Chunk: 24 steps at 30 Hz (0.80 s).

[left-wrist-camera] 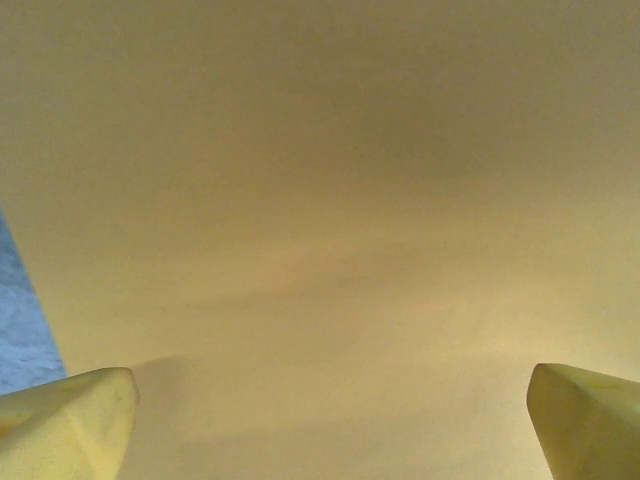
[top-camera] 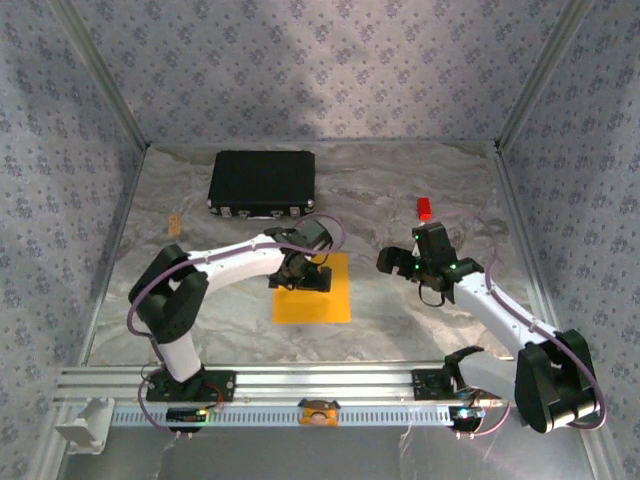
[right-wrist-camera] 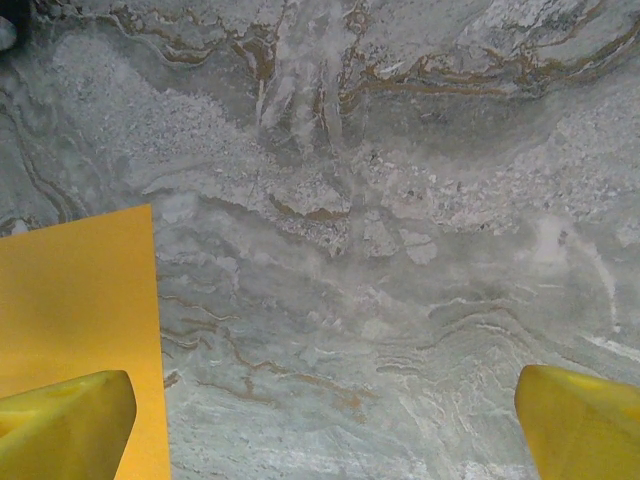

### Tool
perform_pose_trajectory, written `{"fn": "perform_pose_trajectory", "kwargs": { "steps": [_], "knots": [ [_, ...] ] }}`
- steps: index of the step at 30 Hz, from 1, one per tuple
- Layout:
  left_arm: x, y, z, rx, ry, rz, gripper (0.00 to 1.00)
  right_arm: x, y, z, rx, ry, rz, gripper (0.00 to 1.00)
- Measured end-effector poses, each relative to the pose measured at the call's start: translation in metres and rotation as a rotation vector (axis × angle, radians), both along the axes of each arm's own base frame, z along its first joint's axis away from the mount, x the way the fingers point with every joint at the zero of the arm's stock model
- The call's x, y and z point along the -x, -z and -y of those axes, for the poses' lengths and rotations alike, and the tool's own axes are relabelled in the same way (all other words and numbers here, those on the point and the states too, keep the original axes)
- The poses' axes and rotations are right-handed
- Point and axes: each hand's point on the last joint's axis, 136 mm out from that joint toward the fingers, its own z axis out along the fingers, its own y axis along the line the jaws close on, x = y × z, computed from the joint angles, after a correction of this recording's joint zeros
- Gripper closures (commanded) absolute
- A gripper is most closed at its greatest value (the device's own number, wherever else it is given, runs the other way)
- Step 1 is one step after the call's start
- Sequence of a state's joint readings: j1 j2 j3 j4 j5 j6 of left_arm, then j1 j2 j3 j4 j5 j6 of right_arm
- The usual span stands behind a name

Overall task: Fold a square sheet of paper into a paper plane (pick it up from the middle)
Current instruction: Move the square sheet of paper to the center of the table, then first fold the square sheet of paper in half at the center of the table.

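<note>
table (top-camera: 400, 190): flat work area | black case (top-camera: 262, 183): 11 o'clock, aside | sheet of paper (top-camera: 318, 300): centre, flat, unfolded | left hand (left-wrist-camera: 330, 420): released, over sheet's middle, likely for pickup | right hand (right-wrist-camera: 325, 420): released, empty, 3 o'clock of sheet

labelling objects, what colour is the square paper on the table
Plain bright orange-yellow; the square sheet of paper shows best in the top external view.
</note>
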<state>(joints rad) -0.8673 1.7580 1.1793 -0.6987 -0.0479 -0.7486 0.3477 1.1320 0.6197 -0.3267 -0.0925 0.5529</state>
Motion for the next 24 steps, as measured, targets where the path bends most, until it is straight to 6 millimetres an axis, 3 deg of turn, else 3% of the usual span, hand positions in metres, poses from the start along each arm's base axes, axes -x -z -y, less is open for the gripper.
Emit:
{"fn": "perform_pose_trajectory", "kwargs": {
  "steps": [3, 9, 24],
  "knots": [
    [-0.004, 0.007, 0.007, -0.008, -0.044, -0.009, 0.00, 0.001, 0.001, -0.001, 0.004, -0.007, -0.003, 0.01],
    [-0.009, 0.022, 0.002, -0.070, -0.095, -0.032, 0.00, 0.002, 0.002, -0.001, 0.011, -0.017, -0.005, 0.01],
    [-0.018, 0.020, 0.011, -0.082, -0.100, -0.030, 0.00, 0.002, 0.005, -0.001, 0.014, -0.017, -0.015, 0.01]
  ]
}}
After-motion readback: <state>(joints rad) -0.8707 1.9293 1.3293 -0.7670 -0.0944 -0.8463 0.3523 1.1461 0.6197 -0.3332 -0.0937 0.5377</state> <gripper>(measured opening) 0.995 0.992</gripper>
